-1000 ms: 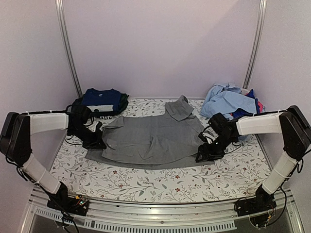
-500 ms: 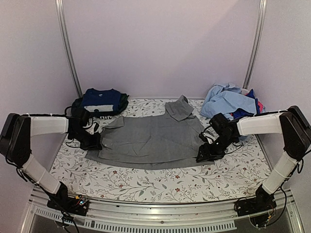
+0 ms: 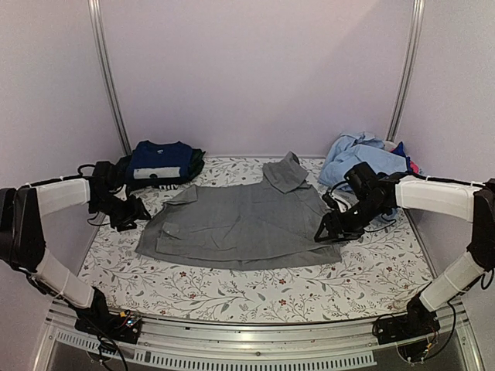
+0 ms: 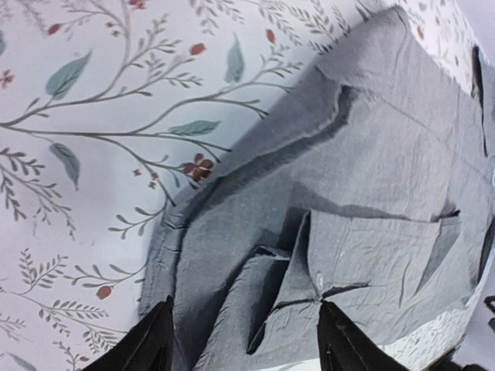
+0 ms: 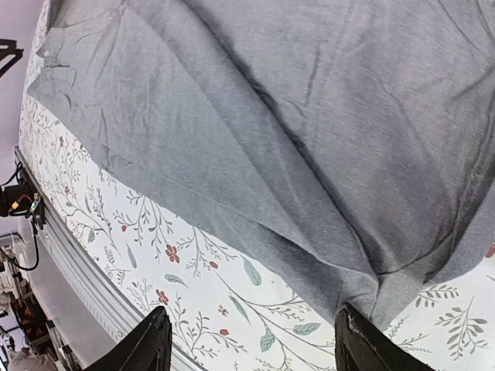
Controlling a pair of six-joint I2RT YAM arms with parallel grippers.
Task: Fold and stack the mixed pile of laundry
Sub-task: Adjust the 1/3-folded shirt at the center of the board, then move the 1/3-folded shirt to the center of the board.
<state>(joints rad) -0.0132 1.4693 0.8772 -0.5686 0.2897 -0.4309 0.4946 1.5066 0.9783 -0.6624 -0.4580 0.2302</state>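
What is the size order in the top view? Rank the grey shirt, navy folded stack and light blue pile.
1. grey shirt, clearly largest.
2. light blue pile and navy folded stack look alike; not ranked.

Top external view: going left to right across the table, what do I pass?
left hand → grey collared shirt → light blue clothes pile. The folded navy stack and the right hand overlap these, so they are left out.
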